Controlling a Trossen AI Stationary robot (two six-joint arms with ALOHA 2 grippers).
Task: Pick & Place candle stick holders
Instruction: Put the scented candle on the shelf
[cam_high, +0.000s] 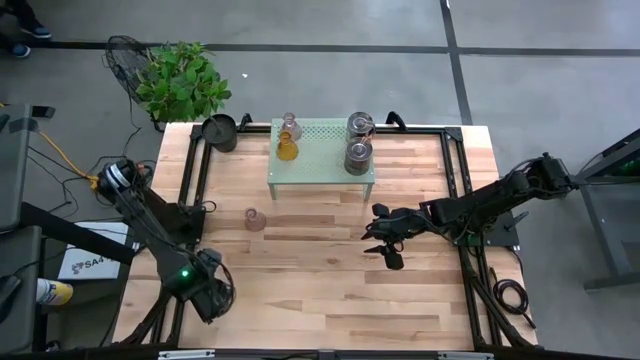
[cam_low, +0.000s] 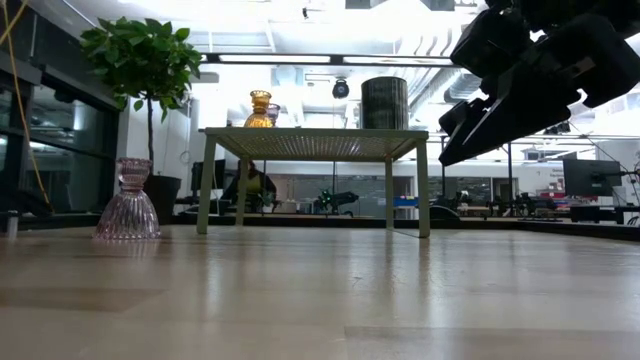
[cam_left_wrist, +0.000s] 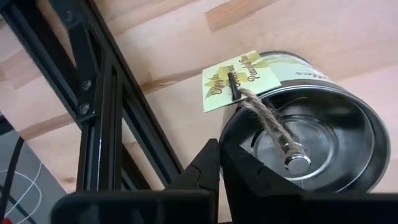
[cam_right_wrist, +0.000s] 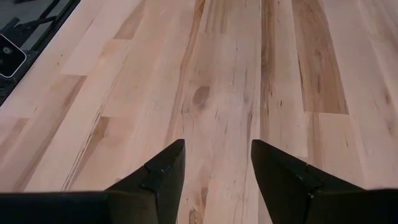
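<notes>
At lower left of high view: my left tool pressed together on rim of silvery tin holder, ready for lift. Right tool spread, empty, mid-tabletop. Pink holder awaits; others sit on green stand.

My wooden table holds a little green stand (far side), one pink glass holder, and a black pot.

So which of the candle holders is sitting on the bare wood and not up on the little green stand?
The pale pink glass holder, standing alone on the table left of the green stand; the amber one and the others sit on the stand.
</notes>
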